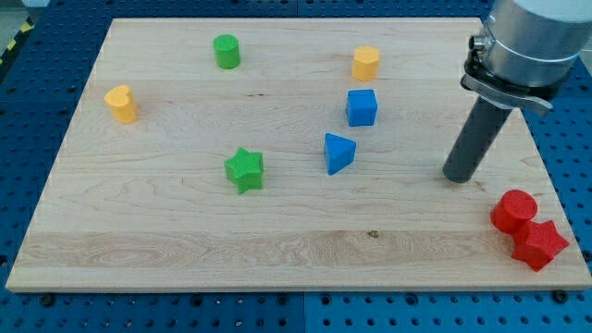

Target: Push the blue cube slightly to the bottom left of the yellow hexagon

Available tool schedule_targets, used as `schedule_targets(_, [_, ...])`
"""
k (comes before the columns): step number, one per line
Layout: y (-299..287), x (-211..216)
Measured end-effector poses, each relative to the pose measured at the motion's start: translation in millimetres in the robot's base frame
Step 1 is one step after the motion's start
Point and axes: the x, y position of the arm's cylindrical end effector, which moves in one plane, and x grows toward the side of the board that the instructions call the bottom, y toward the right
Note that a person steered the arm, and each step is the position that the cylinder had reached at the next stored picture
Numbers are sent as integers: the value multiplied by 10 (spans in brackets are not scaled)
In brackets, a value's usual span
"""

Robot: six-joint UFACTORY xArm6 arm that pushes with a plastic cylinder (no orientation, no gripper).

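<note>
The blue cube (362, 107) sits on the wooden board just below the yellow hexagon (366, 63), at the view's upper middle right. My tip (457, 176) rests on the board well to the right of and below the cube, apart from every block. A blue triangular block (339, 153) lies just below and left of the cube.
A green star (245, 170) lies at the centre left, a green cylinder (227, 51) at the top left, a yellow heart (121, 104) at the far left. A red cylinder (513, 211) and a red star (539, 245) sit at the bottom right corner.
</note>
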Motion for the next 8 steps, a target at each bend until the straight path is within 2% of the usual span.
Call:
schedule_targets(1, [-24,-33])
schedule_targets(3, [-603,-41])
schedule_targets(5, [-801,-544])
schedule_targets(8, [-1085,-820])
